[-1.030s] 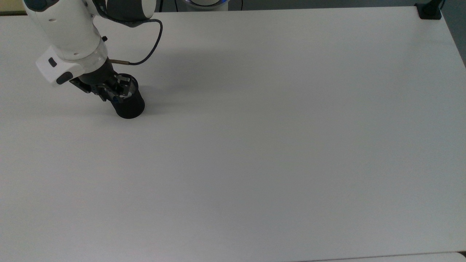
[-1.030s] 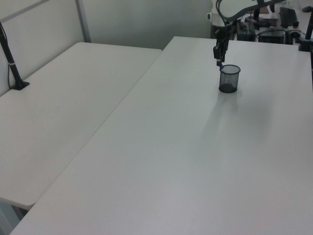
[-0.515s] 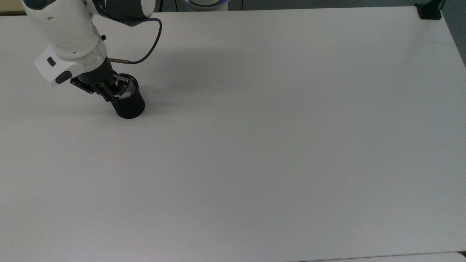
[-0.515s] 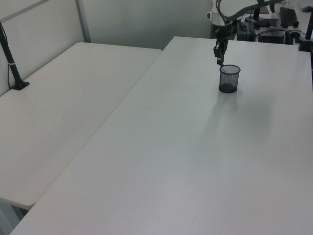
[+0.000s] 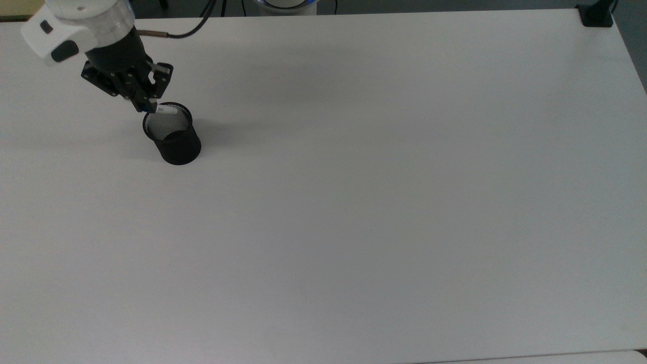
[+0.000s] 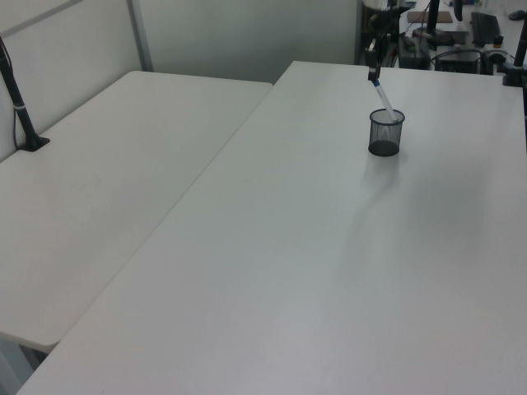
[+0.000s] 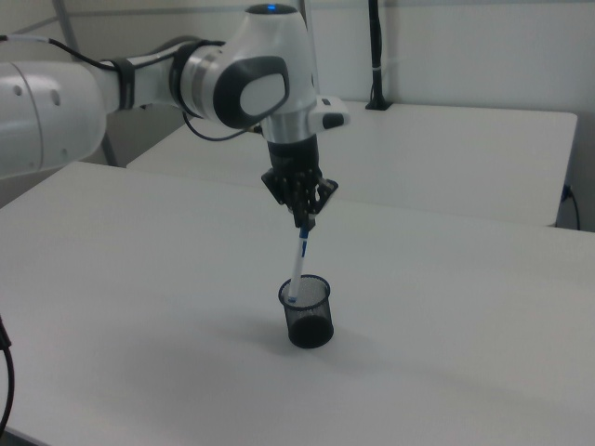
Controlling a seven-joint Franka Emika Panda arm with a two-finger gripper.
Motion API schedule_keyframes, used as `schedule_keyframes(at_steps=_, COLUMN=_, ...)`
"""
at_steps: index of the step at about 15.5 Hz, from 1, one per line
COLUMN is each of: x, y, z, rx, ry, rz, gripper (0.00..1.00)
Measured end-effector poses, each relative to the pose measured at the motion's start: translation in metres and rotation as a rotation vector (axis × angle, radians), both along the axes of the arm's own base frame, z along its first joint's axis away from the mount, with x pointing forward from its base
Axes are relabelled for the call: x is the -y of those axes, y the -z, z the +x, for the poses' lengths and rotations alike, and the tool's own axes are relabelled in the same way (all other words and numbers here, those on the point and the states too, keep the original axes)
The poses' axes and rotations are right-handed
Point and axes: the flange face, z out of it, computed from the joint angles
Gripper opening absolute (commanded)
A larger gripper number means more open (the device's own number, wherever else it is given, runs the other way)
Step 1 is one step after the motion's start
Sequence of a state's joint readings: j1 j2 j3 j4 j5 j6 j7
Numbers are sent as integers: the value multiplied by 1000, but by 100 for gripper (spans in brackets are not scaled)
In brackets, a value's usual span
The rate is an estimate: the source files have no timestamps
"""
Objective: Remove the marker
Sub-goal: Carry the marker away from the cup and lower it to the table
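Jaws closed on the marker (image 7: 298, 264) top, its lower end inside the mesh cup (image 7: 308, 312) rim, wide bare surface (image 5: 384, 202) around

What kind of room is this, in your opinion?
Probably a robotics lab or an office used for testing: plain white tables pushed together, a black camera pole clamped to one, and a robot arm lifting a marker from a mesh cup.

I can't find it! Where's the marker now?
In the right view the marker hangs tilted from the end effector, its lower end at the rim of the black mesh cup, mid-table.
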State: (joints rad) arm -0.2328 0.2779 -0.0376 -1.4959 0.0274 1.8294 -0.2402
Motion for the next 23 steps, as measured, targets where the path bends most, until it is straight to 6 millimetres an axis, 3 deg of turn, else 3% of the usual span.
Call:
schedule_keyframes(at_steps=6, x=-13, y=-80, z=-33, rx=42, ry=-6, rz=44, gripper=7)
schedule_keyframes(at_steps=8, x=-22, y=-84, z=-39, rx=-9, ry=-19, rz=74, gripper=7)
schedule_keyframes(at_steps=13, x=-87, y=-45, z=-26, rx=-151, ry=-131, rz=117, gripper=7)
schedule_keyframes(at_steps=16, x=-125, y=7, z=-7, rx=-245, ry=-191, rz=128, gripper=7)
schedule_keyframes(at_steps=19, x=-159, y=46, z=4, rx=-311, ry=-242, rz=129, gripper=7)
schedule_keyframes(at_steps=23, x=-190, y=80, z=6, rx=-375, ry=-292, rz=108, gripper=9)
